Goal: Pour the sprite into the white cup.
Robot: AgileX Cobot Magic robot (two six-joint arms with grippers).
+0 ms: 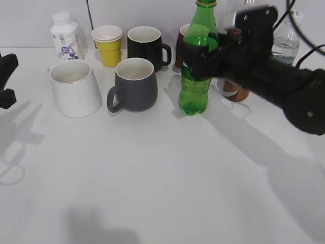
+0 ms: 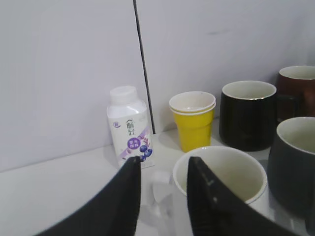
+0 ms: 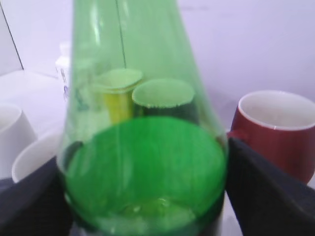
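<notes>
The right hand [image 1: 199, 57] is open around the middle of the sprite [image 1: 197, 76], which stands upright on the white surface [image 1: 162, 168] just right of the dark grey mug [image 1: 134, 84]. The white cup [image 1: 74, 87] sits to that mug's left, near the row of a yellow paper cup [image 1: 107, 44], a black mug [image 1: 145, 47] and a small white bottle [image 1: 66, 36]. At the far left, the left hand [image 2: 162, 196] hangs with fingers parted, gripping nothing.

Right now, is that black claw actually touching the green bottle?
Touching. In the right wrist view the right gripper has an open finger on each side of the sprite, no gap either side.
</notes>
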